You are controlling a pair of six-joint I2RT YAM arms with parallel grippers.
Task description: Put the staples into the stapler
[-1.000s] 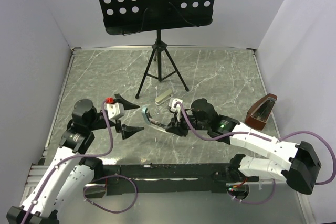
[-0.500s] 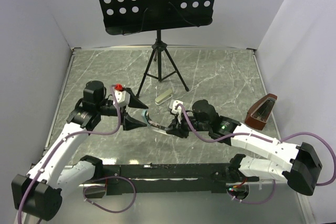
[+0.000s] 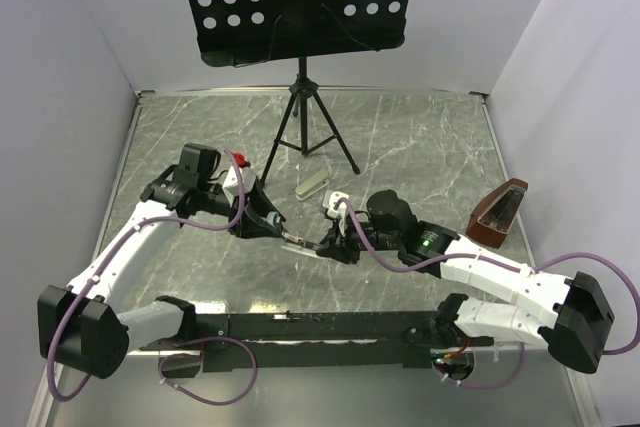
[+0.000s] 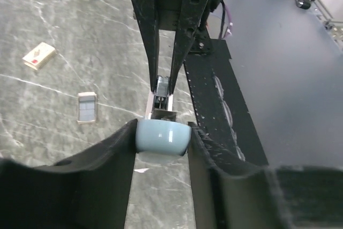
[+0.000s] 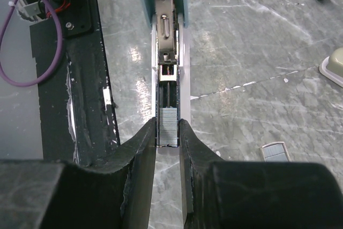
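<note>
Near the middle of the overhead view, the stapler (image 3: 300, 238) is held opened out above the marble table (image 3: 420, 137), stretched between the two arms. The left gripper (image 3: 268, 219) is closing on the stapler's pale blue end; in the left wrist view that rounded blue tip is between the two black fingers (image 4: 107, 164) at the lower centre of the frame. The right gripper (image 3: 330, 242) clamps the other end, its fingers (image 5: 140, 148) pressed against both sides of the metal channel at the bottom centre of the right wrist view. A ribbed grey block (image 5: 169, 126) sits in that channel just ahead of the fingertips.

At the left of the left wrist view, the white-and-tan box (image 4: 38, 56) lies flat on the table, and the small silvery-grey strip (image 4: 87, 106) lies below it in the frame, nearer the stapler; both are apart from the grippers. A black music stand (image 3: 300, 7) on a tripod fills the top of the overhead view, and a brown wedge-shaped case (image 3: 498, 212) stands at the right.
</note>
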